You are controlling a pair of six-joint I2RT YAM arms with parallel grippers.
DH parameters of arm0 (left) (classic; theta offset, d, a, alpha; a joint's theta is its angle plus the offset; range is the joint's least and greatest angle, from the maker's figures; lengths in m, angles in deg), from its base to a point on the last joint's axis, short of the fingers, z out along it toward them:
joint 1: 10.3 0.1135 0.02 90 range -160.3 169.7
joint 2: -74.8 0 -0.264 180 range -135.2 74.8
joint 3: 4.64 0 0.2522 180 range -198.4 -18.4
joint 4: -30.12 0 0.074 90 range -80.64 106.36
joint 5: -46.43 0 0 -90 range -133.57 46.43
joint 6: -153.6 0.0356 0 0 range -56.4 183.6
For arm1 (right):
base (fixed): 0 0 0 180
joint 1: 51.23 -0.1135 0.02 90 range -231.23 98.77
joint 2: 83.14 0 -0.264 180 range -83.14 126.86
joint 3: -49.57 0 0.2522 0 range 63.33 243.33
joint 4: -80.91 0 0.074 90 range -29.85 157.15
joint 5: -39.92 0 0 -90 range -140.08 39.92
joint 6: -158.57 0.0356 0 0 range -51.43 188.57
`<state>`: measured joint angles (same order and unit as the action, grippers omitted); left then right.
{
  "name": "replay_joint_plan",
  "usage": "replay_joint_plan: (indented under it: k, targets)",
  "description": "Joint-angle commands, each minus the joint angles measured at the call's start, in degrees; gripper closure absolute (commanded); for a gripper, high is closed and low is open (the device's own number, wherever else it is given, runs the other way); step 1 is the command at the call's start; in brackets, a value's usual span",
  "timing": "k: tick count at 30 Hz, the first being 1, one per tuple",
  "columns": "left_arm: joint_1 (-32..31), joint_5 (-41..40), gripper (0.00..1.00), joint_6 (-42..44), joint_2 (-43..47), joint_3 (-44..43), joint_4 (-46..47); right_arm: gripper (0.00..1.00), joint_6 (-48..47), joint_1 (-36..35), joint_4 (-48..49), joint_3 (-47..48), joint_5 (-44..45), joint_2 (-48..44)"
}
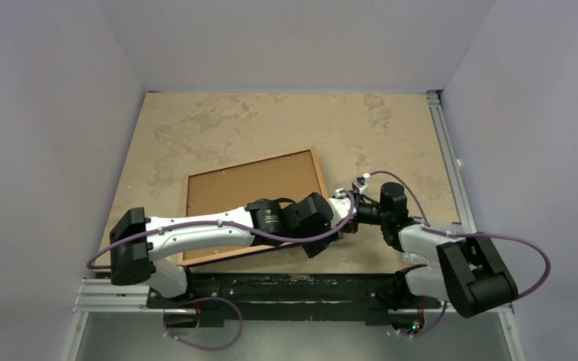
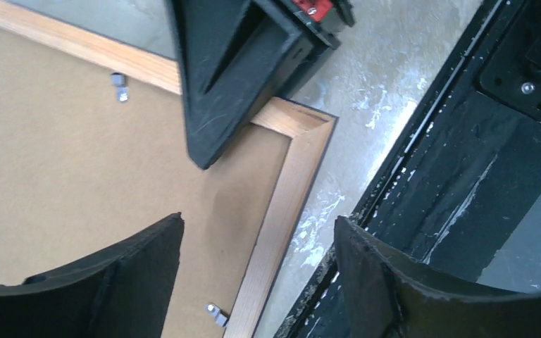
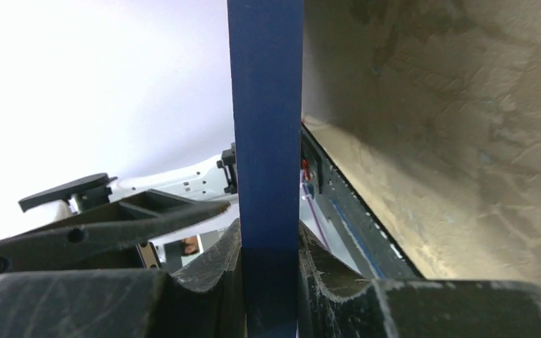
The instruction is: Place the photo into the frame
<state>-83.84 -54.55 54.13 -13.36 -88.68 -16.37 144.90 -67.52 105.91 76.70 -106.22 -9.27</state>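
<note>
Jaws of the right gripper [image 3: 269, 267] pinch the frame [image 3: 265, 105] at picture centre; left gripper [image 2: 259, 225] gapes wide over its corner, holding nothing

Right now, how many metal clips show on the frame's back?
4 on the frame: two clips by its far rail, one by its side rail, another by its near rail. More may be hidden.
</note>
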Motion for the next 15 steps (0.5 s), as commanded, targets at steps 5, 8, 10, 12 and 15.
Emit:
replay_joint_plan:
  k: [5,8,10,12,15]
  targets:
    - [-4.4,-14.6,0.2,2.6,4.5,-3.4,-7.2,1.0,6.1,0.1,-15.3,7.8,5.3,-11.2]
    - [-6.8,-21.6,0.2,2.9,2.5,-4.4,-10.3,1.0,11.5,0.1,-12.1,7.5,6.4,-12.9]
    - [-8.6,-28.1,0.2,2.8,0.8,-4.6,-11.4,1.0,14.0,0.1,-10.3,7.3,6.9,-13.3]
    - [-10.2,-34.9,0.23,2.0,-1.2,-5.2,-12.3,1.0,15.1,0.1,-9.6,7.3,7.0,-13.6]
    - [-12.1,-43.4,0.31,0.3,-5.3,-7.5,-14.7,1.0,15.9,0.1,-9.5,7.0,7.1,-14.4]
